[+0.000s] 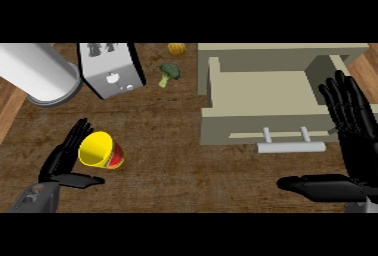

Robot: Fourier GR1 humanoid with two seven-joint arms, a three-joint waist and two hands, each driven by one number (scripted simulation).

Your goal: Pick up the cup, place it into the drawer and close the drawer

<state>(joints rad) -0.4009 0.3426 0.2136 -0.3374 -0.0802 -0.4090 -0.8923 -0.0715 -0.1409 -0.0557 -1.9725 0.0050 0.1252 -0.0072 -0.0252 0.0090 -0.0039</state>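
Note:
A yellow cup (100, 149) with a red side stands on the brown counter at the lower left, its mouth facing up. My left hand (64, 159) is open just left of the cup, fingers straight beside its rim and thumb sticking out below it. The beige drawer (251, 90) is pulled open at the upper right, its front panel with a pale bar handle (289, 146) facing me. My right hand (353, 125) is open at the right edge, fingers straight up along the drawer's right side, thumb pointing left below the handle.
A silver toaster (112, 69) stands at the upper left beside a large white cylinder (37, 74). A broccoli floret (169, 73) and a small yellow fruit (176, 48) lie left of the drawer. Wooden floor shows past both counter ends.

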